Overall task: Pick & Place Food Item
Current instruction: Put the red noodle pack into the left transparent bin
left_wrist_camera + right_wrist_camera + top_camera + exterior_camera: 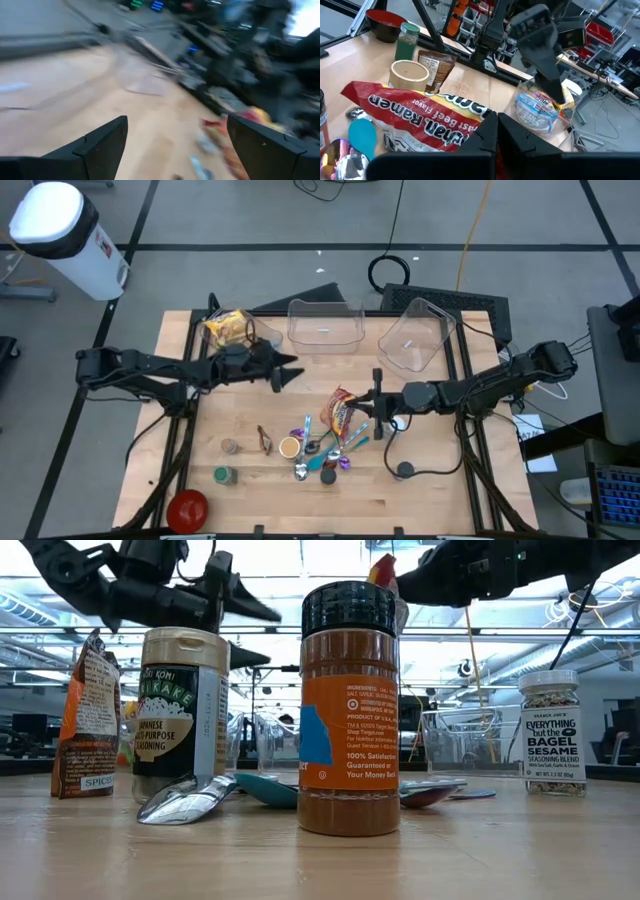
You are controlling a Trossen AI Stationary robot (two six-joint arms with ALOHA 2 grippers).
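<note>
Spice jar [349, 710], orange label, black cap, stands nearest the low camera on the worktop [450, 480]. Behind it: seasoning jar [180, 710] and sesame blend jar [551, 732].

Right end effector [378, 409]: fingers fully closed, sitting at the 3 o'clock edge of the ramen packet [340, 412]; it pinches the wrapper.

Left end effector [290, 372]: jaws wide, empty, above the worktop at about 10 o'clock from the packet.

Three clear bins [325, 325] along the back edge.

Judgement: pick phase, packet already lifted. Next move calls for bringing the left gripper to the packet, then carrying toward a bin.
</note>
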